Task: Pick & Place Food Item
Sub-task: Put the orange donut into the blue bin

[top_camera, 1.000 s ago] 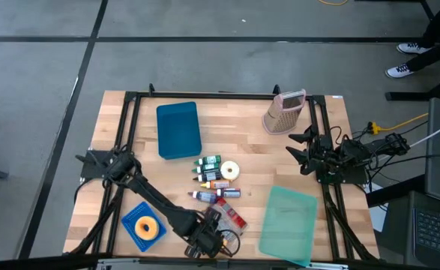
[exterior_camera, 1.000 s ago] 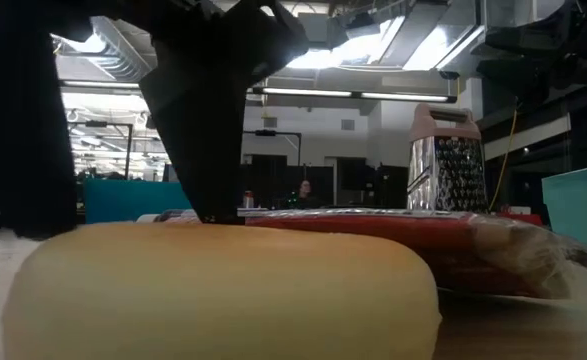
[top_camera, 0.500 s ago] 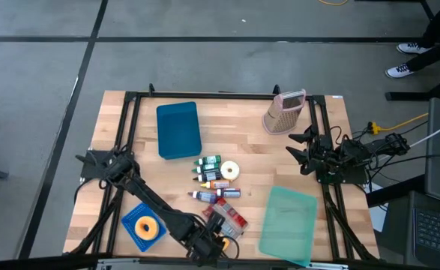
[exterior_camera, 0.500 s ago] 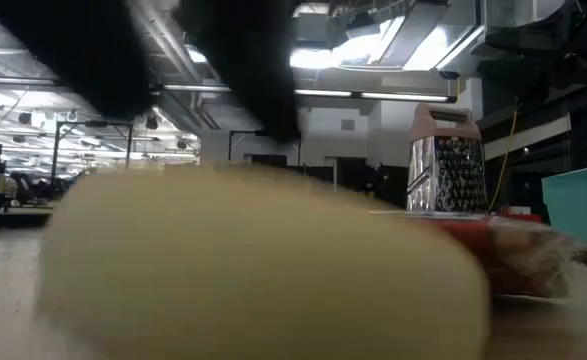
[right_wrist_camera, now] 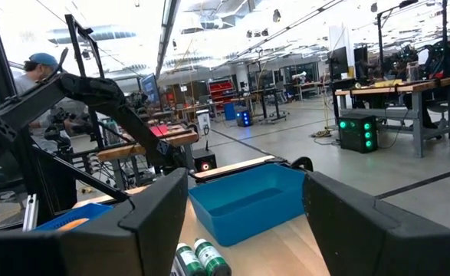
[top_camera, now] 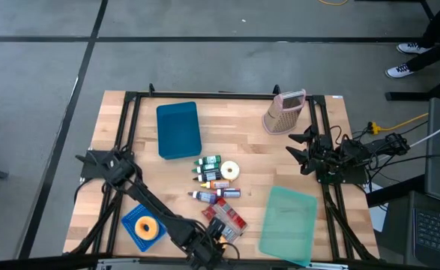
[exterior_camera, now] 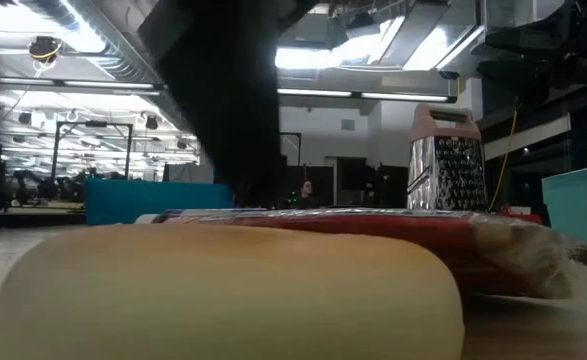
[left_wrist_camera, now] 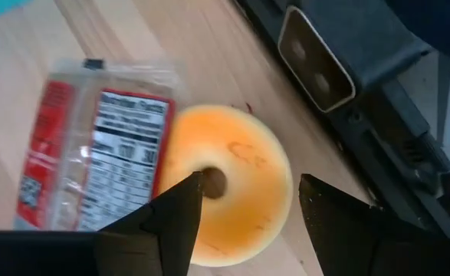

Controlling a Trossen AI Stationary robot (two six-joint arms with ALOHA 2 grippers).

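Observation:
A yellow-orange donut (left_wrist_camera: 228,184) lies flat on the wooden table at its near edge and fills the foreground of the low view (exterior_camera: 223,290). A red packaged food item (left_wrist_camera: 94,161) lies flat against its side. My left gripper (left_wrist_camera: 250,178) hangs open over the donut and points steeply down. One fingertip (left_wrist_camera: 194,184) stands at the donut's hole, the other (left_wrist_camera: 309,188) beyond its outer rim. In the high view the gripper (top_camera: 208,251) covers the donut. My right gripper (top_camera: 300,150) waits open at the table's right side. My left gripper comes at the donut from above, slanting down, with one fingertip over the hole (left_wrist_camera: 213,182) and the ring's one side between the open fingers. Whether a finger touches the donut, I cannot tell. The donut lies flat on the table.
A second donut sits on a blue plate (top_camera: 146,227) left of the gripper. Several small bottles (top_camera: 212,176) and a white-iced donut (top_camera: 229,169) lie mid-table. A blue bin (top_camera: 178,129) and a grater (top_camera: 283,112) stand at the back, a teal board (top_camera: 288,223) near right. A camera housing (left_wrist_camera: 316,57) sits beside the donut.
My left gripper has moved a little toward the table's near edge and rolled slightly, staying open. The donut has been jolted in the low view and now lies slid a little toward the low camera.

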